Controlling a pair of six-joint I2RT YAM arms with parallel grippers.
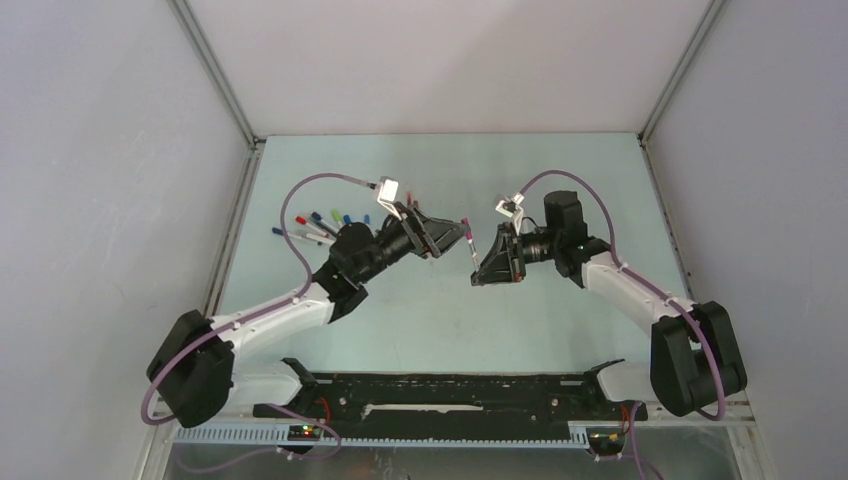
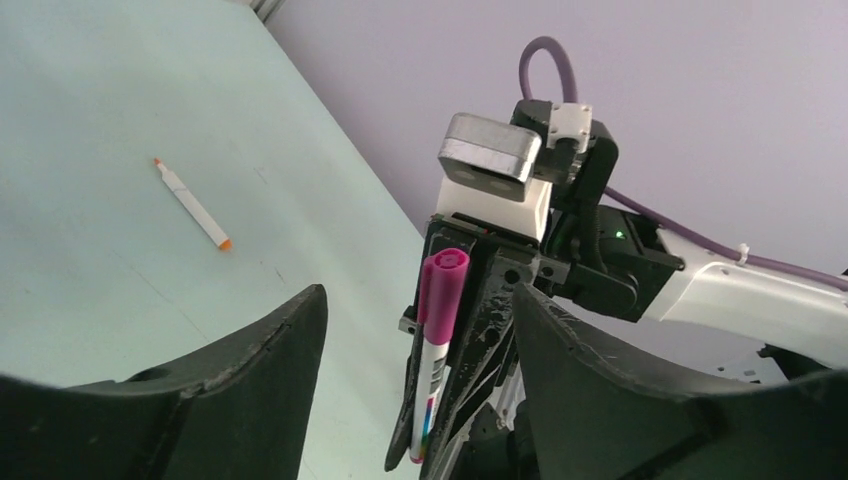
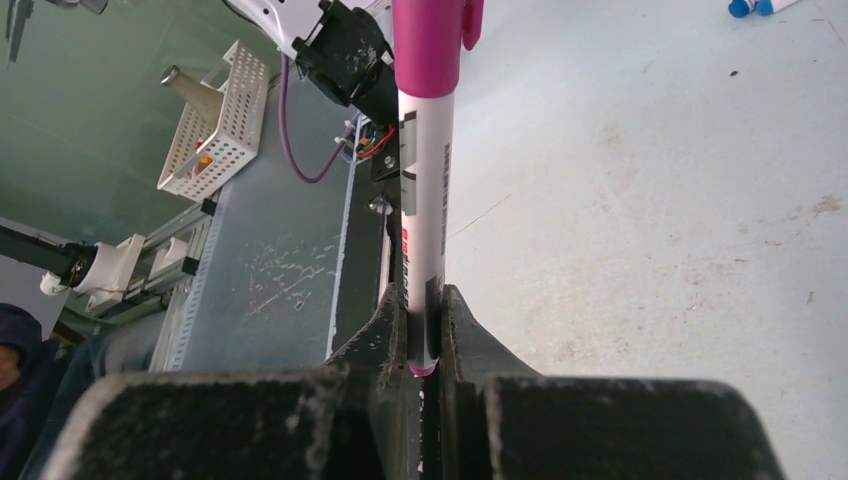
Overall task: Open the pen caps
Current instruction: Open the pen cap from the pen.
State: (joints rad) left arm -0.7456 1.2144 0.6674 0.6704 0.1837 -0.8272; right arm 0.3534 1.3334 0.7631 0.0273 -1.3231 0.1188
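Hovering above the pale green table [image 1: 560, 180], two robot arms meet in mid-air. The right gripper [image 3: 425, 320] is pinched tight on the lower end of a white pen barrel [image 3: 425, 200], aiming its magenta cap [image 2: 442, 285] at the left gripper [image 2: 415, 300]. That gripper's jaws stand wide apart and hold nothing. The cap sits in the gap between them, seemingly touching neither finger. The pull will likely go best if the left fingers close squarely on the cap alone, then draw straight along the pen's length while the right grip holds firm. More capped pens [image 1: 325, 222] lie at the table's far left.
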